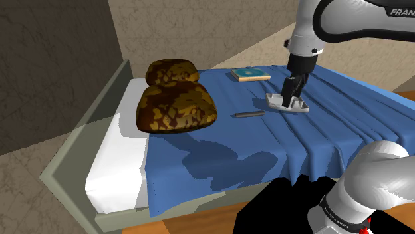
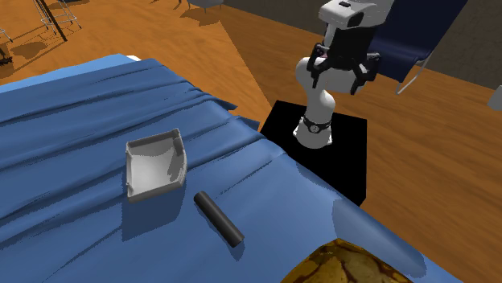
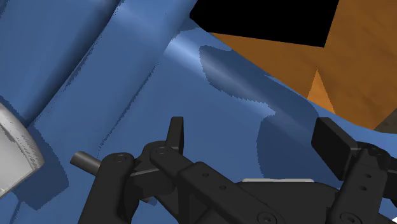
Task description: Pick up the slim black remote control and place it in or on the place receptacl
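Note:
The slim black remote lies flat on the blue bedspread, and the second exterior view shows the remote a short way beside the grey tray. In the shoulder view the tray sits behind my gripper. My gripper hangs high in the air near the bed's edge by the stand, well apart from both. In the wrist view the gripper is open with nothing between its fingers; a corner of the tray shows, and a dark stub beside it may be the remote's end.
Two brown patterned pillows lie at the head of the bed. A teal book rests near the far edge. The black stand meets the bed's side, with wooden floor around. A blue chair stands behind the robot.

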{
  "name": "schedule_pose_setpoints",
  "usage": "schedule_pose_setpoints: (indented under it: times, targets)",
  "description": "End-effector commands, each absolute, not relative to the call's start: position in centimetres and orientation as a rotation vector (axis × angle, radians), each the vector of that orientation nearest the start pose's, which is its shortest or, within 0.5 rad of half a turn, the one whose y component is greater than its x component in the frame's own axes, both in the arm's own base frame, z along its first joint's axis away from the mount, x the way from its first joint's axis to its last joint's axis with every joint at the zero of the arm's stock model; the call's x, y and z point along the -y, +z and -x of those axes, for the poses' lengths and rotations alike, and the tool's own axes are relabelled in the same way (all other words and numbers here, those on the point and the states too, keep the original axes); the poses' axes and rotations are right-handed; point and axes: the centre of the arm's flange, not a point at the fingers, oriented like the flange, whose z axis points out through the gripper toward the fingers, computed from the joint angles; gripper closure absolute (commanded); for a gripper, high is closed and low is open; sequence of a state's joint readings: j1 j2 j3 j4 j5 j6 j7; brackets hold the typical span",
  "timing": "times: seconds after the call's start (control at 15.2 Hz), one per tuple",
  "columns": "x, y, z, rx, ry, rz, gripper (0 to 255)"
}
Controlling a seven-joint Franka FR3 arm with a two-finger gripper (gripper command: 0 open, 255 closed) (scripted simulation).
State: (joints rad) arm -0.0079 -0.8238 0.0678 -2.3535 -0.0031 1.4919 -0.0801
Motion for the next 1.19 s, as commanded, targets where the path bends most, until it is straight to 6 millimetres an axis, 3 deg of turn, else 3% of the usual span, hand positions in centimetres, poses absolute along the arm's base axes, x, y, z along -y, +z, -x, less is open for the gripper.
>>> schedule_pose_setpoints:
  times: [0.0, 0.53, 1.12]
  targets:
    - [-2.4, 59.6, -28.8, 0.187, 0.064, 3.187, 0]
    - [5.8, 54.4, -33.6, 0.522, 0.068, 3.122, 0]
    - [13.4, 48.3, -40.8, 0.885, 0.072, 3.007, 0]
